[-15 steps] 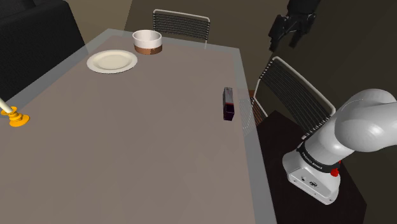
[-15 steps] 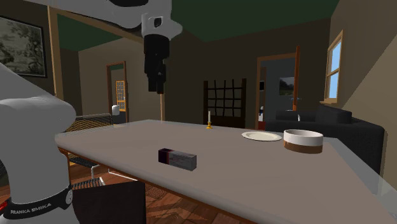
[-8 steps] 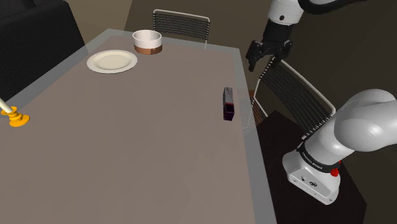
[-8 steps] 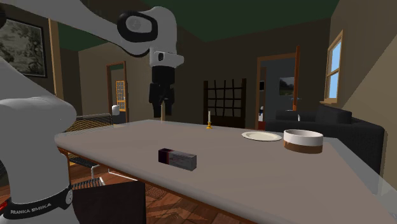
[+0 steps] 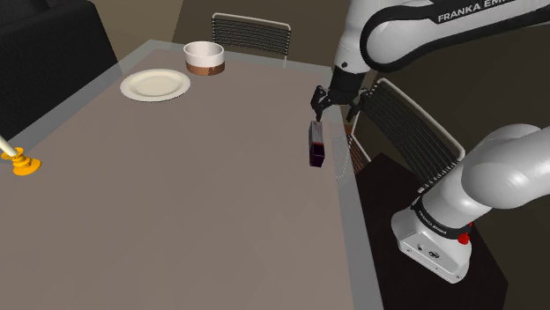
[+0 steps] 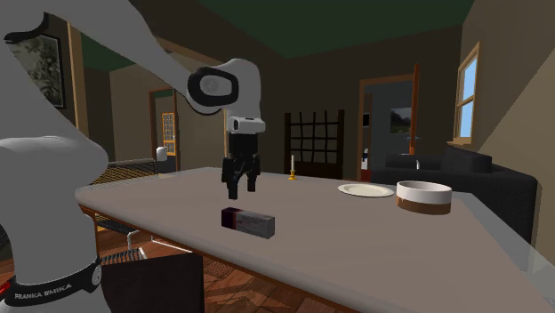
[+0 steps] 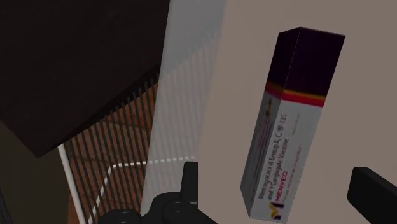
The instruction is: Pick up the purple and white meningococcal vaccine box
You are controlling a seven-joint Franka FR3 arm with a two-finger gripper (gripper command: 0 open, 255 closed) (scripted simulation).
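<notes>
Box (image 7: 294, 114) lies flat on table (image 5: 176, 202): dark purple end, red-orange stripe, white face, print probably purple; gripper (image 5: 333, 107) wide open above it.

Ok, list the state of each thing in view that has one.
hand, open, hovering over the vaccine box, not touching it
vaccine box, lying on the table, not held
plate, flat on the table, nothing on it
bowl, upright beside the plate
candle, upright in its orange holder
</notes>
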